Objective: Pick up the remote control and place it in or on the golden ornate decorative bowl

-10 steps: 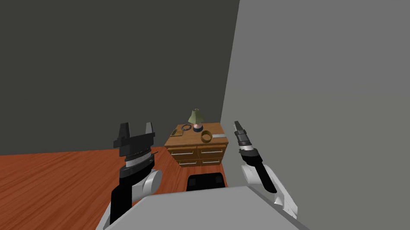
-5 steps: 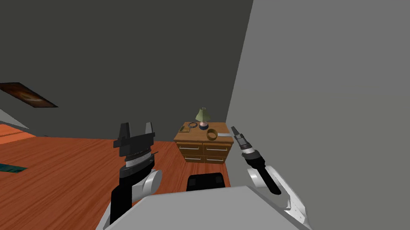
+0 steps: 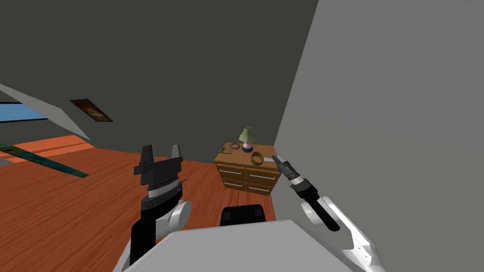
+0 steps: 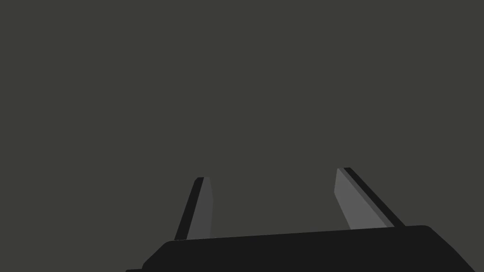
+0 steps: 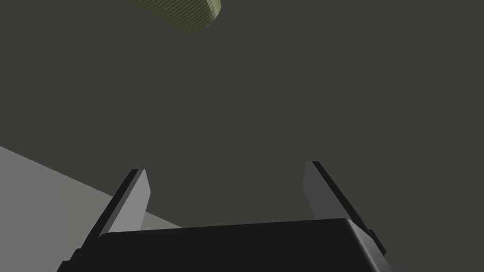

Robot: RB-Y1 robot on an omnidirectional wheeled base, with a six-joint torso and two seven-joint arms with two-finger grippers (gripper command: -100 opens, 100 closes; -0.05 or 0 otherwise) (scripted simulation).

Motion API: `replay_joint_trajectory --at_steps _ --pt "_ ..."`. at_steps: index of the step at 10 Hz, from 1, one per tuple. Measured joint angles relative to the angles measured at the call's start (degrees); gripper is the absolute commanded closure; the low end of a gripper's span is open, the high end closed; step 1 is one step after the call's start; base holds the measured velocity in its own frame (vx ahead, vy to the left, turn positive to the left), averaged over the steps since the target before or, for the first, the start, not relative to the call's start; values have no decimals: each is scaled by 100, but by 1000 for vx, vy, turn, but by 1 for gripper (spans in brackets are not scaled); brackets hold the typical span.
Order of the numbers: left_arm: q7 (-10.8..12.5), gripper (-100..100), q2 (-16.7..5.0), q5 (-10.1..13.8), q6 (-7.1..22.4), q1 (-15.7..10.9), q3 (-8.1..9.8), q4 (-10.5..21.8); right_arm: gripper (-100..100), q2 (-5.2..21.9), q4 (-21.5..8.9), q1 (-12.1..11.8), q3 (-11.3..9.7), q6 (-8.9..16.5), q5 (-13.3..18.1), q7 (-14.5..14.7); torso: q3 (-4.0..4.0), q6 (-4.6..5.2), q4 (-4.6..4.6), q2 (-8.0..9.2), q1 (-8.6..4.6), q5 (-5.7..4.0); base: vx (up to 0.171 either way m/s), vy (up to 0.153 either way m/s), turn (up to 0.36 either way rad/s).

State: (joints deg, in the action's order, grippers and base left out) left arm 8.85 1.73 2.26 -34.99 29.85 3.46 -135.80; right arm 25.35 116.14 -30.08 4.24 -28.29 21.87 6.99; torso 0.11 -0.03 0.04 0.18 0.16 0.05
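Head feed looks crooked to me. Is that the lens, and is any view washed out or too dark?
Head view: wide lens, rolled, so walls splay and the dresser leans; the slant is the camera's; flat light, no shadows or glare. Left wrist view: left gripper open against a dim dark grey wall. Right wrist view: right gripper open, same dim wall, lamp shade cut by the edge.

The left gripper (image 4: 273,174) holds its two grey fingers (image 4: 201,208) well apart above its dark body (image 4: 302,250), facing a flat dark-grey surface (image 4: 236,71).
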Motion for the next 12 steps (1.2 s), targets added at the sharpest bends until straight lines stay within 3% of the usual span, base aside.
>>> replay_joint_trajectory --at_steps 3,5,9,12 --pt "0 0 0 0 0 1 1 0 -100 310 -297 -85 80 -176 393 8 -3 5 -1 -5 -7 -2 -21 51 166" --pt "0 0 0 0 0 0 0 0 -100 611 -718 -87 171 -383 728 25 -4 1 -1 -7 -4 -1 -17 50 243" --pt "0 0 -1 0 0 1 1 0 -100 1090 -1253 -187 291 -584 1336 2 -7 3 -2 -12 -15 -3 -1 30 173" --pt "0 0 -1 0 0 2 2 0 -100 1415 -1517 -326 417 -713 1713 -51 -7 8 -2 -13 -19 -4 5 23 210"
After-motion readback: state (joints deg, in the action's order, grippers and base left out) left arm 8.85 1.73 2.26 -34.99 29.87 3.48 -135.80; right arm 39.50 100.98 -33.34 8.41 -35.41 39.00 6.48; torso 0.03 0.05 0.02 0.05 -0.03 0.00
